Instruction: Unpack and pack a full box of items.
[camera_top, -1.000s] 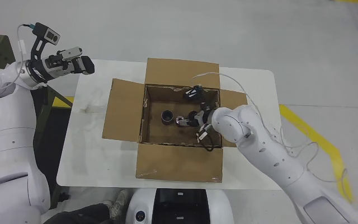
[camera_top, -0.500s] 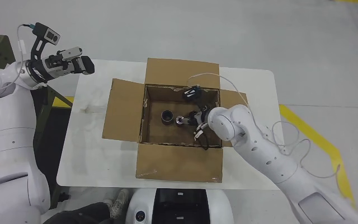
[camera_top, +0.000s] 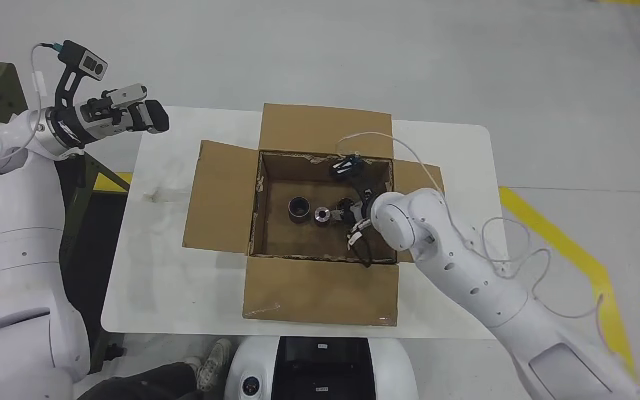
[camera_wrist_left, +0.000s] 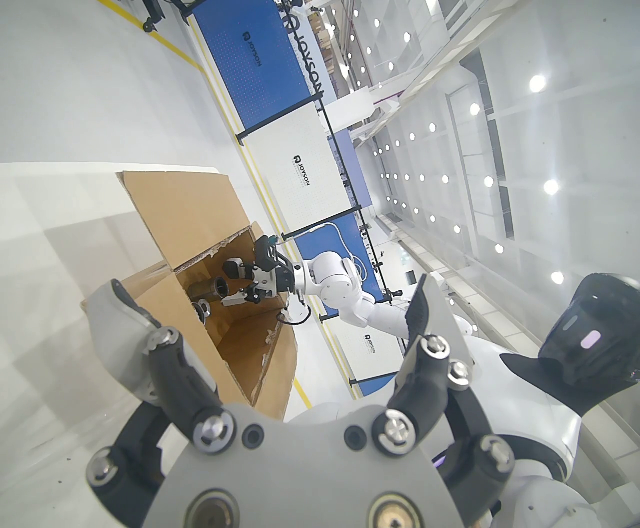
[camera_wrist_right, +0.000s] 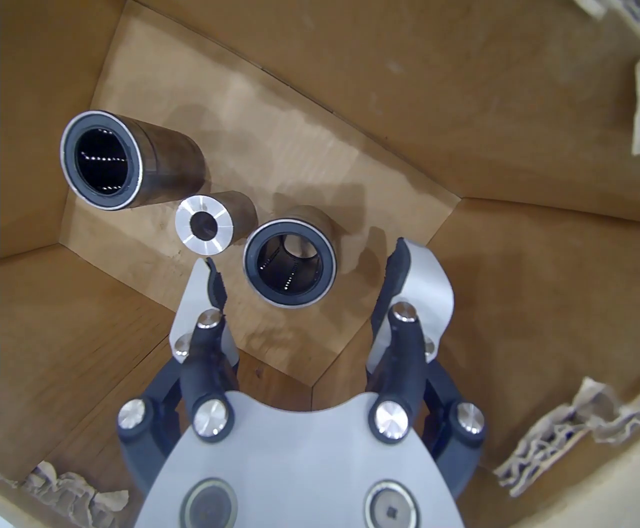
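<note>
Box: open brown cardboard box (camera_top: 222, 195).
Right gripper (camera_wrist_right: 305, 257): a touch deeper in than a second ago, jaws spread astride the short black-rimmed steel sleeve (camera_wrist_right: 290, 270) on the box floor (no contact yet).
Left gripper (camera_top: 152, 113): spread, empty, beside the table corner.
Meaning: pickup seems imminent.

The left arm (camera_top: 22, 140) and right arm (camera_top: 455, 265) are glossy white rounded shells; a thin white cable (camera_top: 392, 135) loops off the right. The left tool (camera_wrist_left: 270, 290) and right tool (camera_wrist_right: 303, 255) have grey metal plates, black linkages, silver screws and pale fingers (camera_wrist_right: 427, 280) with black pads (camera_wrist_right: 216, 287).
</note>
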